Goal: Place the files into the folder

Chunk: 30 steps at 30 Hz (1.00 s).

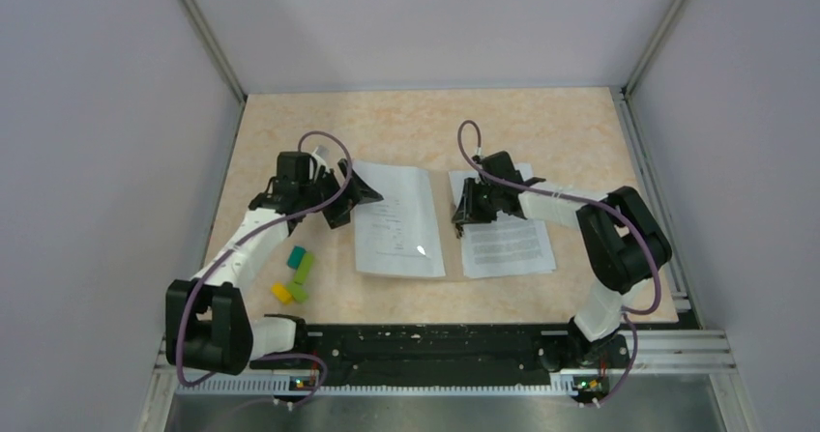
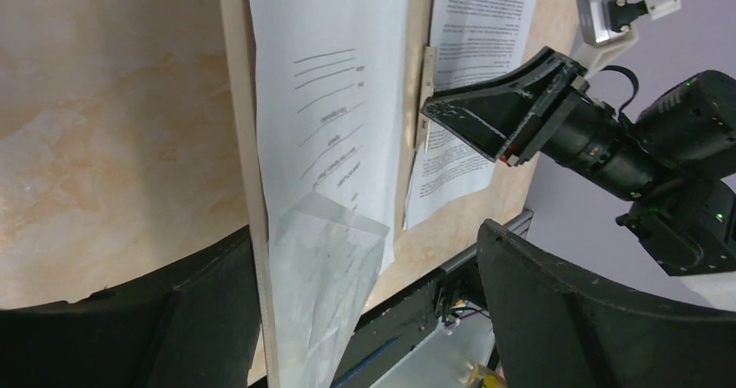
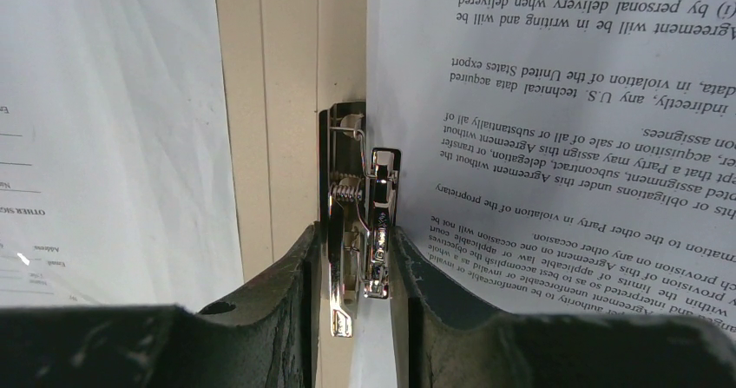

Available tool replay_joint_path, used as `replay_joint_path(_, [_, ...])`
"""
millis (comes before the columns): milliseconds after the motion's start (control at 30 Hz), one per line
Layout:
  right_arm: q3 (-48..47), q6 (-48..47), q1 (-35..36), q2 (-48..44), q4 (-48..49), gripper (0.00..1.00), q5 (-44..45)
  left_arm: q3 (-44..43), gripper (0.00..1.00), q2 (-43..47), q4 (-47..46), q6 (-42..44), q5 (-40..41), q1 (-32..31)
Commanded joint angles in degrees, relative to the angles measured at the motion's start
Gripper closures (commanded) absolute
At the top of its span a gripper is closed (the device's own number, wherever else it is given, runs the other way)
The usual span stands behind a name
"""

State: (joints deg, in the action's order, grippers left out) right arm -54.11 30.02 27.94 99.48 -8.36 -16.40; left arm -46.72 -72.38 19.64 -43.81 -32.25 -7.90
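Note:
The tan folder (image 1: 452, 229) lies open on the table, its left cover raised. One white file sheet (image 1: 396, 219) lies on its left half and another (image 1: 508, 239) on its right half. My right gripper (image 1: 463, 219) is at the spine, shut on the metal clip fastener (image 3: 360, 223), with its fingers (image 3: 278, 292) on either side of it. My left gripper (image 1: 354, 205) is open at the left sheet's outer edge. In the left wrist view the sheet (image 2: 334, 75) and the folder's edge (image 2: 239, 101) run between the wide jaws, and the sheet's near corner curls up.
Several small coloured blocks (image 1: 295, 273) lie to the left of the folder near the left arm. The enclosure's walls and metal rails (image 1: 667, 340) bound the table. The right gripper (image 2: 495, 115) shows in the left wrist view above the spine.

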Motion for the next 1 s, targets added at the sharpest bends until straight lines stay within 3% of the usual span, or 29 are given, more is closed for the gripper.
replay_joint_path(0, [0.28, 3.92, 3.34, 4.02, -1.21, 1.00, 4.31, -2.85, 0.11, 2.30, -2.21, 0.35, -4.07, -0.12])
replay_joint_path(133, [-1.67, 5.97, 5.22, 6.05, -0.50, 0.99, 4.52, -4.04, 0.09, 2.52, -2.54, 0.79, -5.42, -1.24])
replay_joint_path(267, [-3.15, 7.11, 6.75, 6.77, -0.69, 0.82, 5.91, -5.60, 0.07, 3.65, -2.30, 1.43, -5.80, -2.16])
replay_joint_path(433, [-4.88, 7.22, 7.94, 7.38, -1.96, 0.69, 8.09, -6.85, 0.06, 3.93, -0.06, 2.95, -5.23, -2.40])
replay_joint_path(633, [-6.58, 6.67, 10.33, 8.80, -4.34, 0.59, 11.91, -6.21, 0.06, 3.74, -0.12, 3.31, -5.63, -2.59])
replay_joint_path(967, [-7.95, 7.93, 10.99, 7.21, -2.83, 0.50, 9.59, -10.76, 0.06, 3.51, -0.62, 3.01, -7.47, -4.54])
